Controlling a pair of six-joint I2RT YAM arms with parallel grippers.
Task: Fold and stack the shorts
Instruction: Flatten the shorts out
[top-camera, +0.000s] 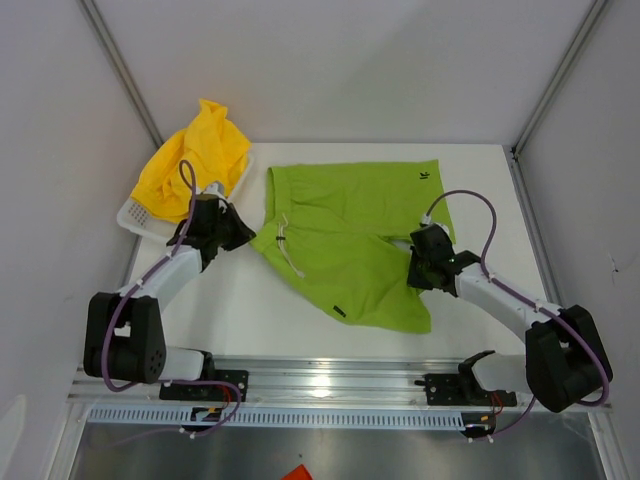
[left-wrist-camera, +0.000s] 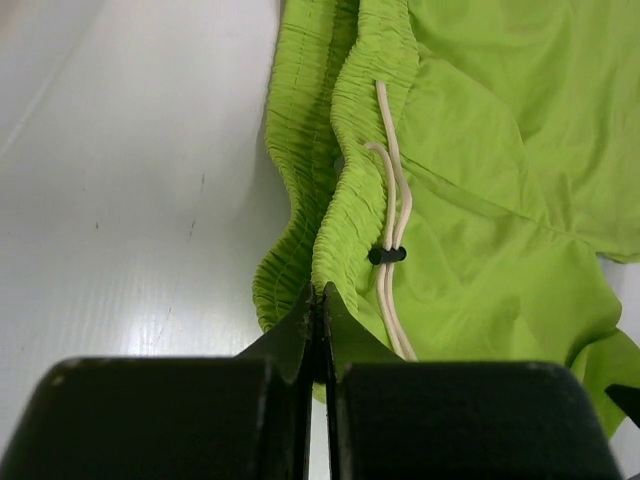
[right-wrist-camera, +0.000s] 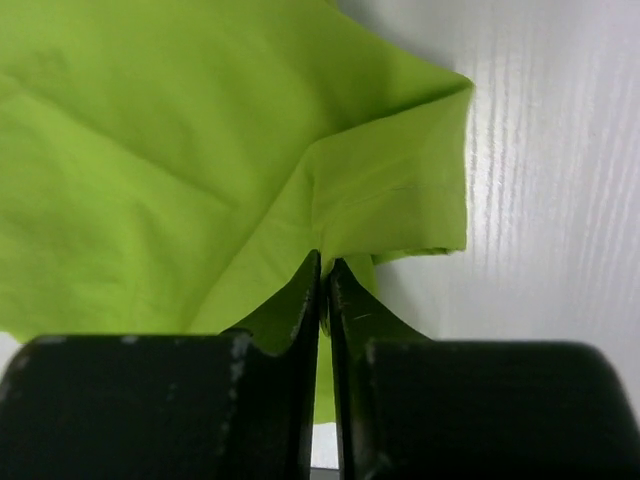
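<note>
The left tool (left-wrist-camera: 319, 297), jaws pressed together on the gathered waistband (left-wrist-camera: 340, 150) of the green shorts (top-camera: 350, 240), holds the cloth just beside the white drawstring (left-wrist-camera: 392, 200). Across the garment, the right tool (right-wrist-camera: 323, 262) has its jaws very narrow on a corner of the leg hem (right-wrist-camera: 400, 190), with only a sliver of gap between them.

The green shorts lie spread and rumpled in the middle of the desk (top-camera: 250, 310), one leg angled toward the near edge. The yellow shorts (top-camera: 200, 150) sit bunched in a white basket (top-camera: 135, 214) at the far left, well apart from the work and not yet folded.

The likelier risk is on the right. So slight a pinch on thin fabric could let go if the arms pull apart or lift unevenly, dropping the leg into a crooked fold. On the left, the drawstring hangs close enough to the jaws to snag or be dragged under the fold. A grip on only one layer of waistband would leave the other behind and bunch the cloth.
</note>
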